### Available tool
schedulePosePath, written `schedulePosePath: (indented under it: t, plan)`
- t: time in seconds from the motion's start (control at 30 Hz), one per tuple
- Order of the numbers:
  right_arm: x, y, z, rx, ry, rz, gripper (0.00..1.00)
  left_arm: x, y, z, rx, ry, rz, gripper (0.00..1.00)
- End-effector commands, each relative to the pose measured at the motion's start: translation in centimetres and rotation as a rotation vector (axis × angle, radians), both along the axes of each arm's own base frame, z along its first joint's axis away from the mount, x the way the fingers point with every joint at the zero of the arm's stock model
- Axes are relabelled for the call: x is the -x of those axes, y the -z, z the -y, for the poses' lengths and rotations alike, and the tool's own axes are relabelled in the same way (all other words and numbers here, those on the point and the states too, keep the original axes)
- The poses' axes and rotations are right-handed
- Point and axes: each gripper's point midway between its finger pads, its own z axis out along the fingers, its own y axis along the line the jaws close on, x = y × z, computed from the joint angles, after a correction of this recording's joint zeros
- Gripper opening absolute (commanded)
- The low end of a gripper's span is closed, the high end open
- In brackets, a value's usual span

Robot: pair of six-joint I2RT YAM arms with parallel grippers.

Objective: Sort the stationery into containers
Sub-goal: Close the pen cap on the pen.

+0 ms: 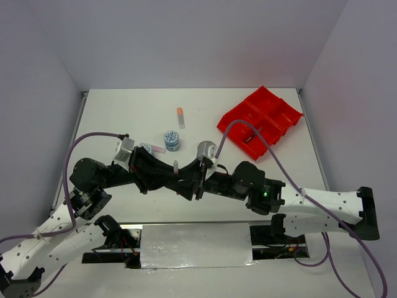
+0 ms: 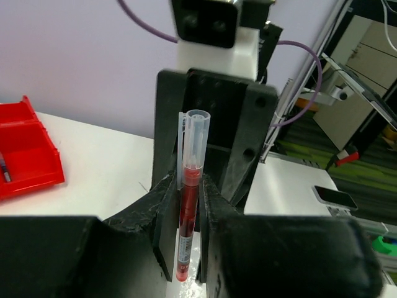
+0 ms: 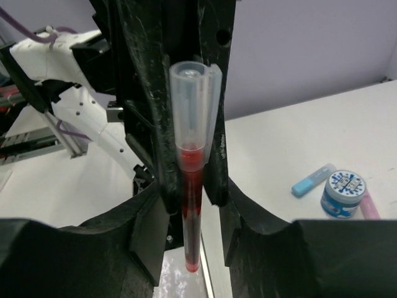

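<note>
A red pen with a clear cap (image 1: 177,167) stands upright between my two grippers, above the near middle of the table. My left gripper (image 2: 188,189) is shut on the red pen (image 2: 187,211), its jaws pressed against the barrel. My right gripper (image 3: 193,202) is open around the same pen (image 3: 193,217), with a gap on each side of it. The red tray (image 1: 260,121) lies at the far right, and an edge of it shows in the left wrist view (image 2: 28,155).
A tub with a blue-white lid (image 1: 171,140) stands mid-table, a second one (image 1: 147,149) to its left with a pink tube (image 1: 159,149) between them. An orange-capped tube (image 1: 180,115) lies farther back. The right wrist view shows a blue tube (image 3: 313,179) and a tub (image 3: 343,194).
</note>
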Motion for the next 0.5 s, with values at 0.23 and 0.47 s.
schedulePosePath:
  t: [0.23, 0.47]
  plan:
    - [0.5, -2.8, -0.7, -0.073, -0.050, 0.018, 0.00, 2.1, -3.1, -0.7, 0.082, 0.066, 0.097, 0.00]
    - [0.3, -2.7, -0.4, -0.070, -0.037, 0.000, 0.00, 1.2, -2.6, -1.0, 0.073, 0.000, 0.076, 0.54]
